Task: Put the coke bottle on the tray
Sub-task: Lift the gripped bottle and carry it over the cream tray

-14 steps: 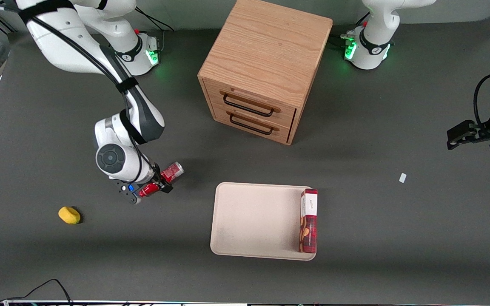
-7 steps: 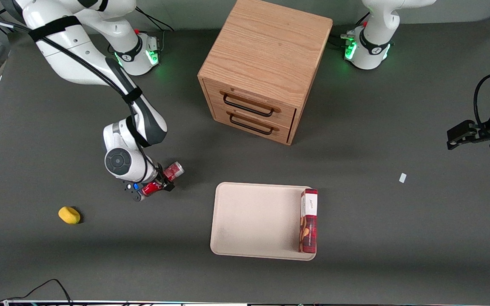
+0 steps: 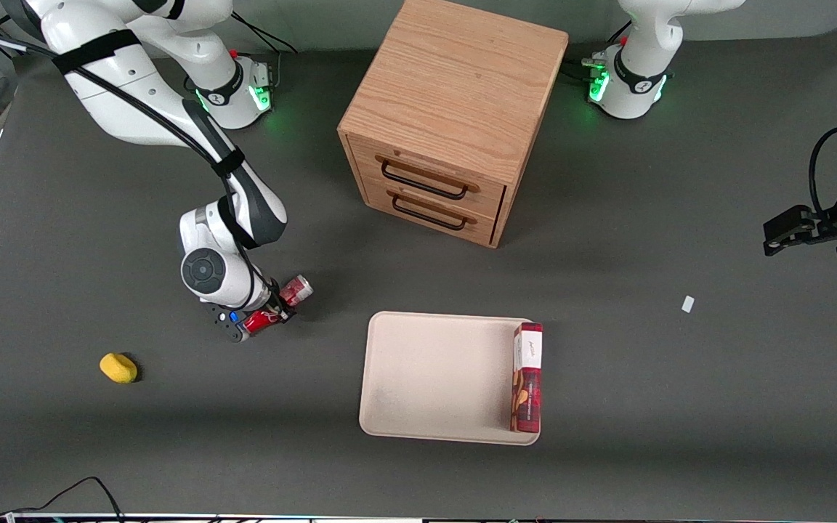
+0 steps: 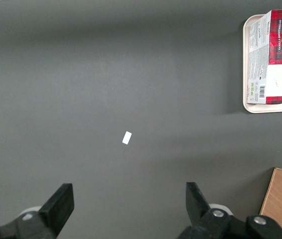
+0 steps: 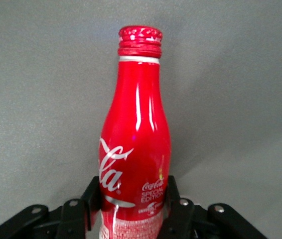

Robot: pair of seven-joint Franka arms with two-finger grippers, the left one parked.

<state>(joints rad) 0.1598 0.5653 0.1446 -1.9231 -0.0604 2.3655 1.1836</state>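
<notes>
The coke bottle (image 3: 295, 290) lies on its side on the dark table, toward the working arm's end and a little farther from the front camera than the tray (image 3: 433, 378). In the right wrist view the bottle (image 5: 136, 124) is red with white script and a red cap. My right gripper (image 3: 273, 311) is down at the table, and its fingers (image 5: 93, 196) press both sides of the bottle's lower body (image 5: 133, 191). The cream tray holds a red-and-white box (image 3: 527, 378) along one edge.
A wooden two-drawer cabinet (image 3: 447, 109) stands at the table's middle, farther from the front camera than the tray. A yellow object (image 3: 118, 367) lies toward the working arm's end. A small white scrap (image 3: 687, 304) lies toward the parked arm's end.
My right gripper has come down over the lying bottle and a little toward the tray. The bottle has stayed where it was.
</notes>
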